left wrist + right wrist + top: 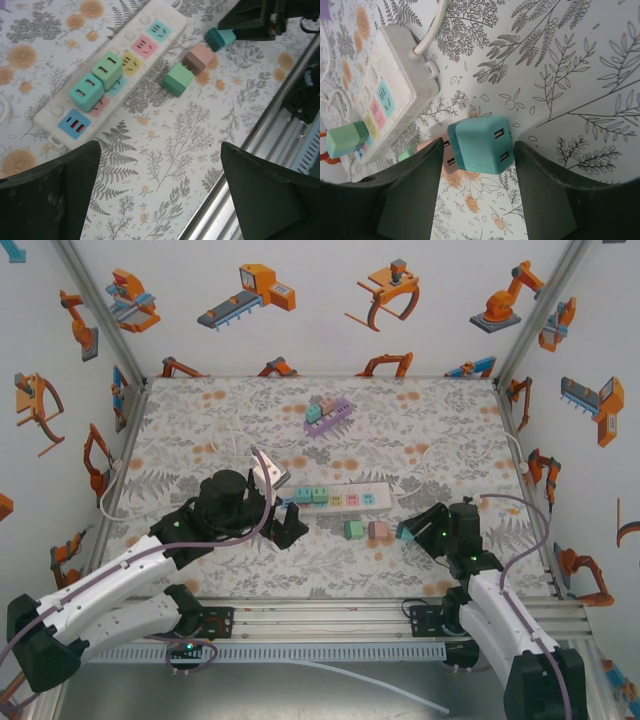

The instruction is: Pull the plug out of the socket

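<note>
1. While the right gripper is straddling a loose teal plug on the floral cloth (pinching or freed, I cannot tell), a seated teal plug and a seated green plug are standing in the power strip's left end.
2. Both are lying ahead of the left gripper, whose jaws are hanging spread wide and empty; its arm is the nearer one.
3. The strip is running crosswise, and nothing is crowding the pair overhead.

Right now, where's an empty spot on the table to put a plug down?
Bare table lies between the near edge and the loose green plug and pink plug. The back right corner, past the purple power strip, also looks free. Crowded: around the white power strip.
</note>
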### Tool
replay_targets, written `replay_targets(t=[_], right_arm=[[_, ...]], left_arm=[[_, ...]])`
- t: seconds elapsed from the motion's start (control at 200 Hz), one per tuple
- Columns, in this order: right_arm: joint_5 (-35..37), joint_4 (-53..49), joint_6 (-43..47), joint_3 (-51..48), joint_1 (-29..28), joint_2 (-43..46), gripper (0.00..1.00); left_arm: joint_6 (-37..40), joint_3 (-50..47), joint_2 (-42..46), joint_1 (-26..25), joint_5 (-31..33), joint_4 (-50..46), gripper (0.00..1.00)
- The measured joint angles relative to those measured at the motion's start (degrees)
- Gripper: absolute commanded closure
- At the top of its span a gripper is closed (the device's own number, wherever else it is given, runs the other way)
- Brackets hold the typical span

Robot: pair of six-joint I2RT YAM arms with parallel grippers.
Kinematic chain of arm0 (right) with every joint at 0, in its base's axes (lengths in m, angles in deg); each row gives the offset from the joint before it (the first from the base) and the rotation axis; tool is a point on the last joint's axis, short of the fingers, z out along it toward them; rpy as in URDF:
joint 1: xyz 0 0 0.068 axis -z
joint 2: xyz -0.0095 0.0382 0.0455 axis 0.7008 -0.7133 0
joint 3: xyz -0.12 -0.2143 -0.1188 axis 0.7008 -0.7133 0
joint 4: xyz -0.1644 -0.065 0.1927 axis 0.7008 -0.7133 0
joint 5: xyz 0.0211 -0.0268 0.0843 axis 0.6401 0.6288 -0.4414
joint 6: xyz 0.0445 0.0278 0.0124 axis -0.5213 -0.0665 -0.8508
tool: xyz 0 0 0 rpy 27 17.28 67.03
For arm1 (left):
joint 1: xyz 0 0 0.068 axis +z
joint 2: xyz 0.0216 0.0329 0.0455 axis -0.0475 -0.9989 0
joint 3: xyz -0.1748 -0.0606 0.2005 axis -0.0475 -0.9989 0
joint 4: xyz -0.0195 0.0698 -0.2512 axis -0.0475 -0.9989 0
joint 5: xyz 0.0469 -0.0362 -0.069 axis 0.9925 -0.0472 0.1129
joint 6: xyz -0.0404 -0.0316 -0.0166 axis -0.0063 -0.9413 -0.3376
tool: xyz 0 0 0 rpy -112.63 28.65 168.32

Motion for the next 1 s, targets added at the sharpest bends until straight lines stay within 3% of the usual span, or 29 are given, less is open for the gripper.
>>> replay_targets(t=[0.36, 0.541, 0.721, 0.996], right_arm=[[4.20, -4.20, 11.34, 10.43, 0.04, 2.05, 0.47], [2.10, 7.17, 21.57, 14.03, 0.04, -2.19, 0.48], [-4.39, 23.93, 33.59, 15.02, -0.48, -10.82, 0.48], [-18.18, 40.02, 57.61, 22.49, -6.34, -24.00, 0.47]], left_arm=[[-2.27, -0.72, 1.49, -0.02, 11.28, -0.81, 0.03], [-4.87, -1.16, 1.31, 0.02, 18.08, -0.76, 0.03], [-7.19, -1.22, -0.11, 1.09, 24.44, 0.48, 0.03], [-10.05, -1.99, -4.07, 8.76, 26.71, 3.80, 0.03]])
